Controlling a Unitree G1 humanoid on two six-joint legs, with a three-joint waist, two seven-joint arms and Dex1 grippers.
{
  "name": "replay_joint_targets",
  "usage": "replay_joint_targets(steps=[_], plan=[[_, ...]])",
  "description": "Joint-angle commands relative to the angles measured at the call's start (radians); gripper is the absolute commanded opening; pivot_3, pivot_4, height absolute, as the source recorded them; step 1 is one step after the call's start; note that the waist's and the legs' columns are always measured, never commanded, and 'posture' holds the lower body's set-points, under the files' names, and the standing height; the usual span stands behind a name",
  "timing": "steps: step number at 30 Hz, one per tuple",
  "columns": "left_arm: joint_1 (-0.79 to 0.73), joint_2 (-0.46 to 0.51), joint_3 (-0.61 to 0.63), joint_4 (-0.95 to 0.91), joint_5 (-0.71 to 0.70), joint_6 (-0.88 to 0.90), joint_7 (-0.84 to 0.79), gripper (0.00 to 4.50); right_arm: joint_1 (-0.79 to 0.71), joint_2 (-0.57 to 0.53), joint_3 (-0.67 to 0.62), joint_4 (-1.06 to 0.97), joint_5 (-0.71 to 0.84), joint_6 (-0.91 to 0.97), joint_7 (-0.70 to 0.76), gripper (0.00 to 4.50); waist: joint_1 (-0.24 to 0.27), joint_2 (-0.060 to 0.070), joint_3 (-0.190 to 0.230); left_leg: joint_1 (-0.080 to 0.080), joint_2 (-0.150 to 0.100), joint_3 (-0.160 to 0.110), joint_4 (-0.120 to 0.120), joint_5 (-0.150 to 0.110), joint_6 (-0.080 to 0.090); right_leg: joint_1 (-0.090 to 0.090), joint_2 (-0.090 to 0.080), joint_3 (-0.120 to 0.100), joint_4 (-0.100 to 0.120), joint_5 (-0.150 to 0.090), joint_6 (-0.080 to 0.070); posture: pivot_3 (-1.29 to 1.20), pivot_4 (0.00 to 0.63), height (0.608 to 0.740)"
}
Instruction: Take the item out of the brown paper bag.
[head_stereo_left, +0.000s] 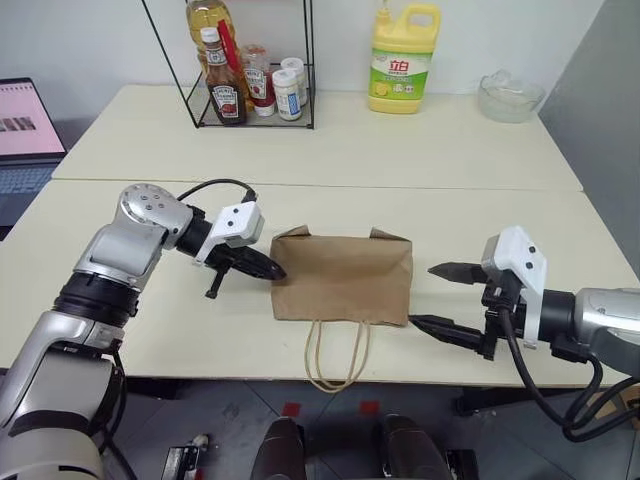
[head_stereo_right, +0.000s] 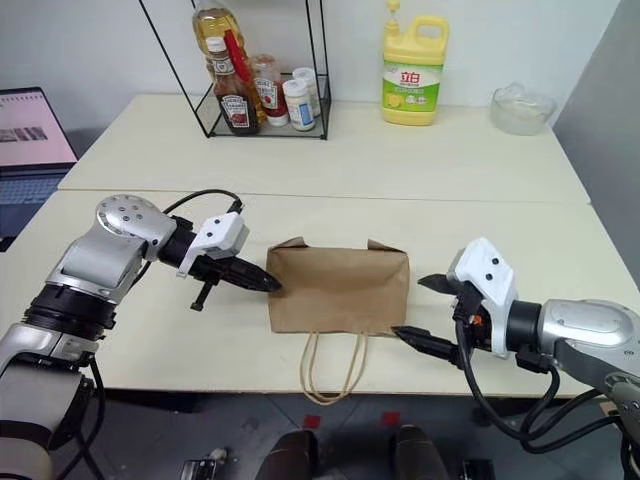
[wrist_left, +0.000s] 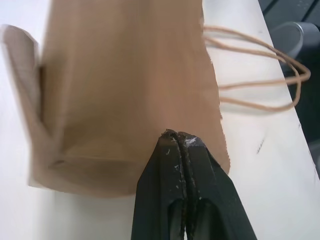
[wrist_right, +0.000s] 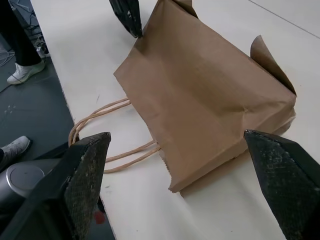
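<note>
From the head views, your brown paper bag (head_stereo_left: 342, 277) lies flat on the cream table (head_stereo_left: 480, 150) between the 2 arms, its long axis running left to right, mouth and handles (head_stereo_left: 337, 355) toward the near edge, the loops hanging just past it. The item itself is not visible — judging from the task, it is inside the bag. Your left gripper (head_stereo_left: 262, 265) has its fingers pressed together with nothing between them, tip just beside the bag's left edge near the folded bottom. Your right gripper (head_stereo_left: 448, 298) stands wide, 1 finger near the bag's right edge, the other near its near-right corner, close to the mouth. So the right arm looks better placed for the opening.

In the left wrist view, the closed black fingers (wrist_left: 185, 195) point across the bag's flat face. The kraft paper is matte and creased, with a folded flap at the base; the twisted cord loops lie beyond.

In the right wrist view, the 2 textured black fingertips (wrist_right: 82, 175) frame the bag widely without touching it. The paper lies almost collapsed, with only a slight swell — the mouth is pressed nearly shut, so it will likely need parting first.
</note>
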Motion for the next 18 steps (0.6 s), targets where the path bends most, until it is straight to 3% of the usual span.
replay_joint_targets(steps=[1,5,12,18], plan=[[0.020,0.008,0.075,-0.149,-0.028,-0.021,0.019,0.02,0.018,-0.022,-0.004,-0.018,0.014,-0.049,0.010,4.50,0.000,0.000,0.000,0.000,0.000,0.000,0.000,0.000,0.000,0.000,0.000,0.000,0.000,0.000,0.000,0.00,0.150,0.740],[0.088,0.026,0.083,-0.285,-0.035,-0.053,0.002,0.81,0.067,-0.018,0.015,-0.060,-0.015,-0.122,0.029,4.50,0.000,0.000,0.000,0.000,0.000,0.000,0.000,0.000,0.000,0.000,0.000,0.000,0.000,0.000,0.000,0.00,0.150,0.740],[0.191,-0.005,0.076,-0.340,0.005,-0.288,-0.013,2.87,0.180,-0.023,0.108,-0.150,-0.056,-0.271,0.095,4.50,0.001,0.000,0.000,0.001,0.000,0.000,0.000,0.000,0.000,0.001,0.000,0.000,0.000,0.000,0.000,0.00,0.150,0.740],[0.231,-0.019,0.017,-0.312,0.054,-0.461,-0.034,2.87,0.246,-0.061,0.172,-0.165,-0.087,-0.325,0.128,4.50,0.001,-0.001,-0.001,0.001,0.000,0.000,0.001,0.000,0.000,0.002,0.000,0.000,0.000,0.000,0.000,0.00,0.150,0.740]])
